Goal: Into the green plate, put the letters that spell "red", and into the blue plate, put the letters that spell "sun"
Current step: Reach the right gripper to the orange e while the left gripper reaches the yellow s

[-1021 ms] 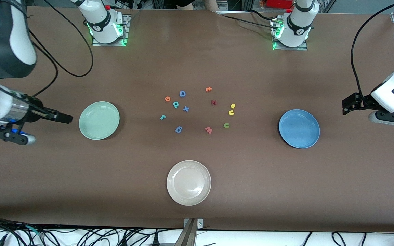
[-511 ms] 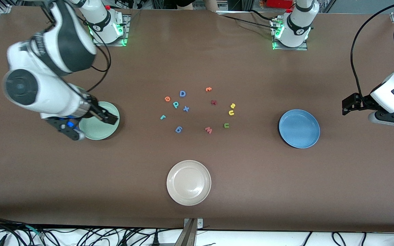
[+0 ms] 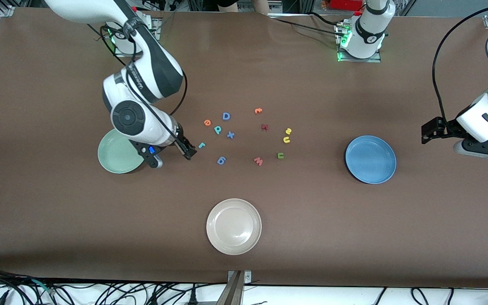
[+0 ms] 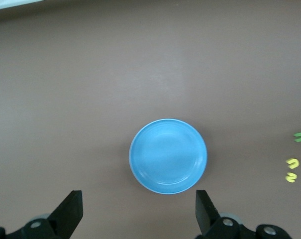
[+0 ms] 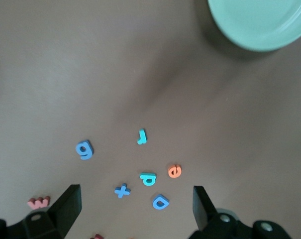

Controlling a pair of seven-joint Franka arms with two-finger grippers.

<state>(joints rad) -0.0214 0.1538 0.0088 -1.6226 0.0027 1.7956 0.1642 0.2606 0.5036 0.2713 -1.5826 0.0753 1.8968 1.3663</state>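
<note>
Right gripper (image 3: 189, 153): fingers spread wide, nothing held. Pos.: over bare counter (image 3: 354, 237) between green plate (image 3: 115, 160) and letter cluster, just beside teal "r" (image 3: 201, 145). Right arm partly covers the green plate, which shows no letters.

Left gripper (image 3: 428, 132): fingers spread wide, empty, at left arm's end of counter beside blue plate (image 3: 370, 159). Left arm has just started to move. Blue plate carries no letters.

Letters, all loose on counter between the two plates:
- orange "e" (image 3: 207, 122), teal "d"/"p" (image 3: 217, 129) – toward right arm's end.
- yellow "s" (image 3: 288, 131), yellow "u" (image 3: 286, 139) – close together.
- green "n" (image 3: 280, 155) – nearer front camera than the yellow pair.
</note>
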